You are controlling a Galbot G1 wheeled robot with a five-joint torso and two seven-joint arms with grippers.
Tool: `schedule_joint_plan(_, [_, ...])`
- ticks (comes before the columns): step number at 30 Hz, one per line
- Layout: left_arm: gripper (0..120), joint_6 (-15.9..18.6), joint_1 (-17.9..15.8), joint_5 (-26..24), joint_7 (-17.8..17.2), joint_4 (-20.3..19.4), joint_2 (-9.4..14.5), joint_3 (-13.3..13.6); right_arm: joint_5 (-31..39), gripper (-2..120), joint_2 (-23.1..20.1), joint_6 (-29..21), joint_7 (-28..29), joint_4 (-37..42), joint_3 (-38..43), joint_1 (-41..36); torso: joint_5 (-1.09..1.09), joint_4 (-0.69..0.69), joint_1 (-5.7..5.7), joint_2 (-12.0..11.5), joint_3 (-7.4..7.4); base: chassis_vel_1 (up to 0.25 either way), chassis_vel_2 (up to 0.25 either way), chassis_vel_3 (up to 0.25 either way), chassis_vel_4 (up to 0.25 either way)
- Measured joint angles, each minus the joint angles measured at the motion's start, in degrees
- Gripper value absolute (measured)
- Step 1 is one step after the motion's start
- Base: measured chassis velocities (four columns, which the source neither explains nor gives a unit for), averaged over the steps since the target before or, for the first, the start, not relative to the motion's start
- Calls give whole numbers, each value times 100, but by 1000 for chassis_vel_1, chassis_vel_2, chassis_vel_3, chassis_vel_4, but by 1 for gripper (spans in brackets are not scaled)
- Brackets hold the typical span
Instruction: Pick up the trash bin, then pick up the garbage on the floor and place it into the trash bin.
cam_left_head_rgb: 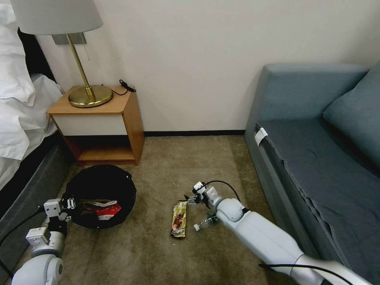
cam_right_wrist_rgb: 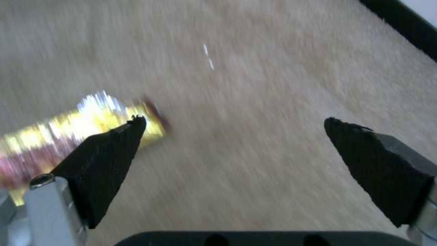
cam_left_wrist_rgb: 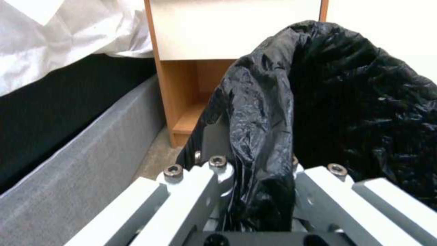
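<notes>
The trash bin, lined with a black bag, is on the left in front of the nightstand. My left gripper is shut on its near rim, and in the left wrist view the bag's fold is pinched between the fingers of the left gripper. A red-and-white carton lies inside the bin. On the carpet lie a gold-brown snack wrapper and a small clear bottle, partly under my right arm. My right gripper is open just above the wrapper's far end. In the right wrist view one pad overlaps the wrapper.
A wooden nightstand with a brass lamp stands against the wall behind the bin. The bed runs along the left and a blue-grey sofa along the right. Bare carpet lies between them.
</notes>
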Motion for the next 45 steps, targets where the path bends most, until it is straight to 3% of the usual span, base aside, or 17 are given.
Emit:
schedule_joint_plan(4, [4, -1, -26, 14, 32, 0, 13, 2, -210, 100, -431, 21, -367, 132, -191, 61, 0, -1, 0, 0, 0, 0, 0, 0, 0])
schedule_joint_plan(12, [4, -5, -84, 67, 50, 74, 38, 91, -377, 100, -770, 48, -711, 352, -427, 73, 0, 0, 0, 0, 0, 0, 0, 0, 0])
schedule_joint_plan(34, [4, -53, -229, 118, 118, 291, 129, 136, -1068, 100, -844, 331, -1486, -86, -1041, 174, 0, 0, 0, 0, 0, 0, 0, 0, 0])
schedule_joint_plan(45, [4, -56, -259, 114, 120, 359, 101, 125, -1250, 100, -524, 581, -1621, -769, -1150, 348, -1, 0, 0, 0, 0, 0, 0, 0, 0])
